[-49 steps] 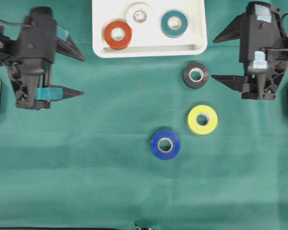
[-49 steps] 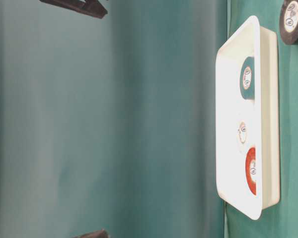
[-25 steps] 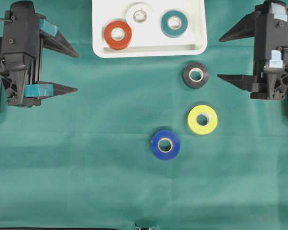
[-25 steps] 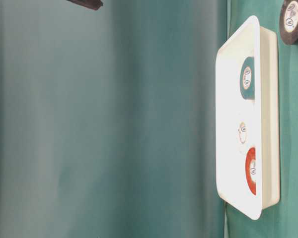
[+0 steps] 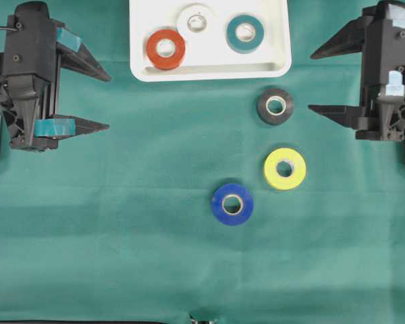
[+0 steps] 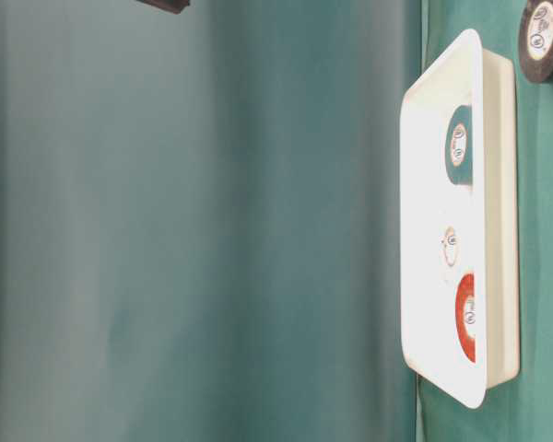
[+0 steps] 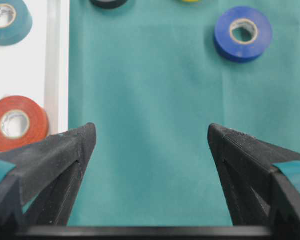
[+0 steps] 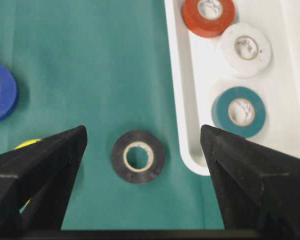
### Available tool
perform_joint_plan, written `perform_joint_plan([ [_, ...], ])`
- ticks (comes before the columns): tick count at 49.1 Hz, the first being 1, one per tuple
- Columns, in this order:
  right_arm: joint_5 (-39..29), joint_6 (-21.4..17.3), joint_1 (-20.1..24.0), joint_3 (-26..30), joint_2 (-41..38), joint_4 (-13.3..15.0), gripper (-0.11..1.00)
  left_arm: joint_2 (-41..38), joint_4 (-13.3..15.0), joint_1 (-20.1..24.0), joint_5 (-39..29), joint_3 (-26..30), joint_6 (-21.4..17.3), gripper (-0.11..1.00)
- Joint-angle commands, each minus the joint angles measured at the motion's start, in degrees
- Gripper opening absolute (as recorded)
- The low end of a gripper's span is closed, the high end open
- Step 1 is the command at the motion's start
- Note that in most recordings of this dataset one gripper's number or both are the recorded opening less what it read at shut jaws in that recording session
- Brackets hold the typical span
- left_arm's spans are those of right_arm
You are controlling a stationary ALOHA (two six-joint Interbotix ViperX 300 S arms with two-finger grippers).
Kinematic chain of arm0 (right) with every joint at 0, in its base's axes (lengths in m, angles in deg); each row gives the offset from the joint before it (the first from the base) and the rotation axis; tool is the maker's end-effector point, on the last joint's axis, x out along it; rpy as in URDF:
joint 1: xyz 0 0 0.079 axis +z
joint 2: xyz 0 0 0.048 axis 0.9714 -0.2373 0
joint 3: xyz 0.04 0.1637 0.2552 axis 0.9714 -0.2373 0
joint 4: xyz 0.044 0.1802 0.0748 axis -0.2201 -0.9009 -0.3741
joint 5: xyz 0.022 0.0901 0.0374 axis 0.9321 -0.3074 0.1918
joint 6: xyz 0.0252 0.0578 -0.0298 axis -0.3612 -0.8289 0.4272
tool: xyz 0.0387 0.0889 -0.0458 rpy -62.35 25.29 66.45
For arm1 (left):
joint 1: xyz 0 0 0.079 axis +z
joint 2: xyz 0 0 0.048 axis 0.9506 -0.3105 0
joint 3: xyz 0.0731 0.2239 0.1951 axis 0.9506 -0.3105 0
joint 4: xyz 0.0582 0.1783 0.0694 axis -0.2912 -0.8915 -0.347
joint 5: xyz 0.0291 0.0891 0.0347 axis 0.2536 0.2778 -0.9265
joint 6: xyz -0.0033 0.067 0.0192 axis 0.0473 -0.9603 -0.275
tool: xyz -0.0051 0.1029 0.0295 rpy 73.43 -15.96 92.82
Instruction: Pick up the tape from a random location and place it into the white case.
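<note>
Both pincers, left gripper (image 5: 104, 98) and right gripper (image 5: 314, 81), stand apart and hold nothing above the green cloth (image 5: 121, 256). Black tape (image 5: 275, 106) lies just below the white case (image 5: 209, 71), near yellow tape (image 5: 285, 168) and blue tape (image 5: 232, 203).

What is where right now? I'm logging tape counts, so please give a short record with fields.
in case: red tape, white tape and teal tape, all lying flat in the white case
on cloth: black tape, yellow tape, blue tape, flat on the green cloth
nearest the case: black tape, just below its lower right corner
left gripper: open, empty
right gripper: open, empty, beside the black tape
</note>
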State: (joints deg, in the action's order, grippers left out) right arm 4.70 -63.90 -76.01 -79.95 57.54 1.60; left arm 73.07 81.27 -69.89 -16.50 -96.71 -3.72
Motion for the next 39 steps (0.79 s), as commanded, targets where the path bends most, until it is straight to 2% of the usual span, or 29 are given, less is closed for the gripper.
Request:
perform_joint_plan([
  [1,0.44,-0.09,0.09,0.62,0.44,0.00,0.89,0.35,0.09,0.18,0.53,0.62,0.09,0.98],
  [39,0.53,-0.09,0.09,0.62,0.44,0.00,0.89,0.53,0.18,0.18,0.53,0.09,0.09,0.98],
])
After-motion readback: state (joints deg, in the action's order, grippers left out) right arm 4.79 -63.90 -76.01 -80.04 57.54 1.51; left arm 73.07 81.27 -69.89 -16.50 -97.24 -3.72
